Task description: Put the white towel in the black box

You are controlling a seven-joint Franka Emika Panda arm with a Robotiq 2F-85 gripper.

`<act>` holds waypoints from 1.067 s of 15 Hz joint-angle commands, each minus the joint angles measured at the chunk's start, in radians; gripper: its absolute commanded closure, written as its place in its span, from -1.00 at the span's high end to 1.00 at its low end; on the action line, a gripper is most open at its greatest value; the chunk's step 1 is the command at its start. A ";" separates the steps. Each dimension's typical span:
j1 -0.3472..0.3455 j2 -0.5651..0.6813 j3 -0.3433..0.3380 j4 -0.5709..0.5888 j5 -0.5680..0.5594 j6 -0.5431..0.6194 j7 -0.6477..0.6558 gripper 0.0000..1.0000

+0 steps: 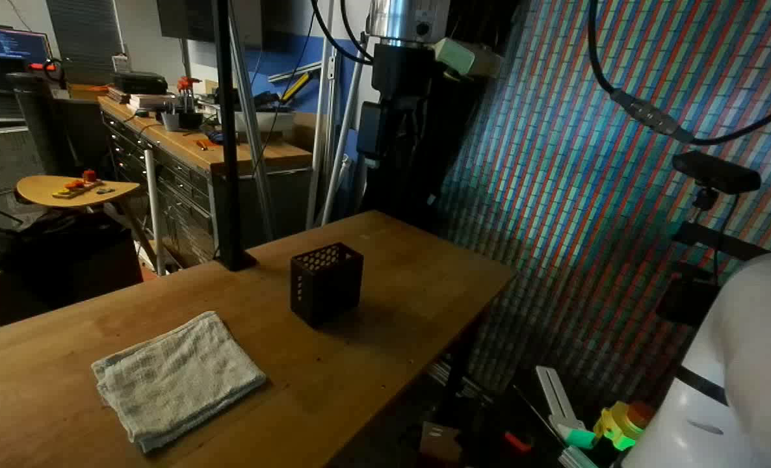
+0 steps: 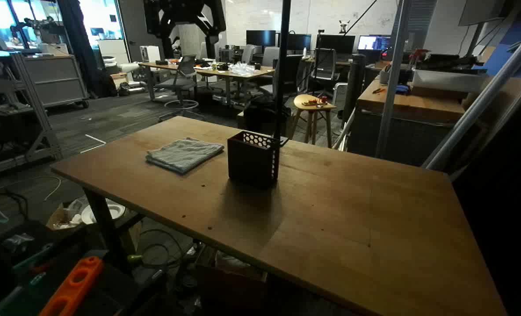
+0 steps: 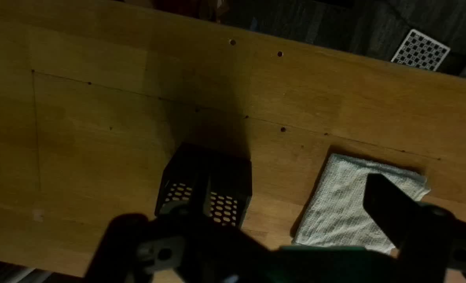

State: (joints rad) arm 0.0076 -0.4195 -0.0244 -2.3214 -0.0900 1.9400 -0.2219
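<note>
The white towel [image 1: 181, 383] lies folded flat on the wooden table, slightly wrinkled, and also shows as a pale towel [image 2: 185, 154] beyond the box. Apart from it stands the black box [image 1: 327, 289], upright with its top uncovered and walls pierced by holes. My gripper [image 2: 189, 47] hangs high over the table with its two fingers spread wide and nothing between them. In the wrist view the gripper [image 3: 290, 188] straddles the gap between box and towel: one finger crosses in front of the box [image 3: 227, 169], the other covers part of the towel [image 3: 335, 208].
The wooden table [image 2: 352, 206] has edges dropping to the floor. A black upright post [image 1: 226, 130] rises at its border, close to the box. A white curved body [image 1: 730, 377] and a small camera on a stand [image 1: 717, 172] are at the side. A wooden stool [image 2: 313, 103] stands beyond.
</note>
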 commanded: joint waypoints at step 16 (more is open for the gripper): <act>0.005 0.041 0.021 0.050 -0.010 -0.003 0.063 1.00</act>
State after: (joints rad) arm 0.0083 -0.4171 -0.0227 -2.3123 -0.0900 1.9391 -0.2157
